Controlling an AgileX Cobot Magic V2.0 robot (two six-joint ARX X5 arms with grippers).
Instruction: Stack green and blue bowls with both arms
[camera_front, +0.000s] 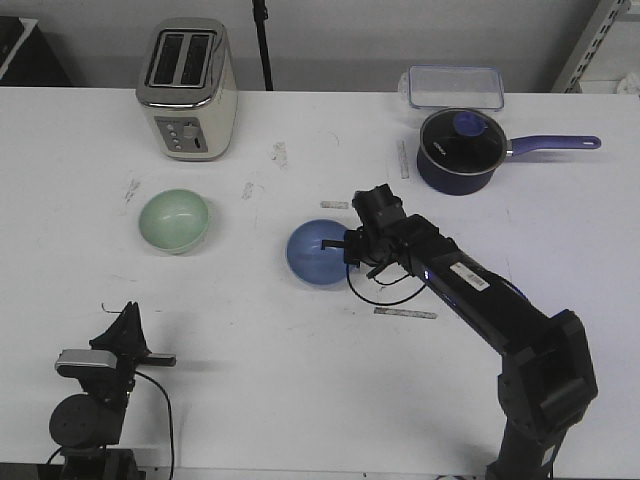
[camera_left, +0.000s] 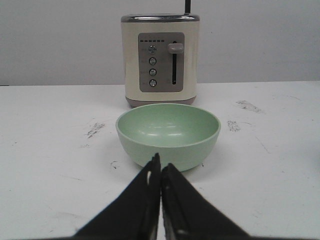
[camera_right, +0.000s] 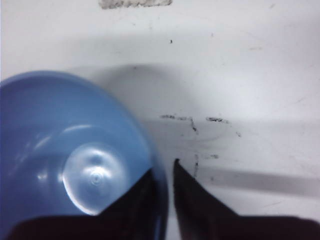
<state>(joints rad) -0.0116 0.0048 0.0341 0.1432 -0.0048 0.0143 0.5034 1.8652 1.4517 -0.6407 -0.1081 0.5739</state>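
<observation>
The rim of the blue bowl (camera_front: 317, 253) was clamped at its 3 o'clock side by the right gripper (camera_front: 340, 244). The left gripper (camera_left: 160, 170) was held together, apart from the green bowl (camera_front: 174, 220).

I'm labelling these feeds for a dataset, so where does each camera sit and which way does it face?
Front view: raised behind the arms, facing forward over the table; both arms show.
Left wrist view: low on the left arm, facing the green bowl and toaster; left gripper shows, closed.
Right wrist view: above the blue bowl, looking down; right gripper straddles its rim.
Shared: the front view also shows both bowls.
</observation>
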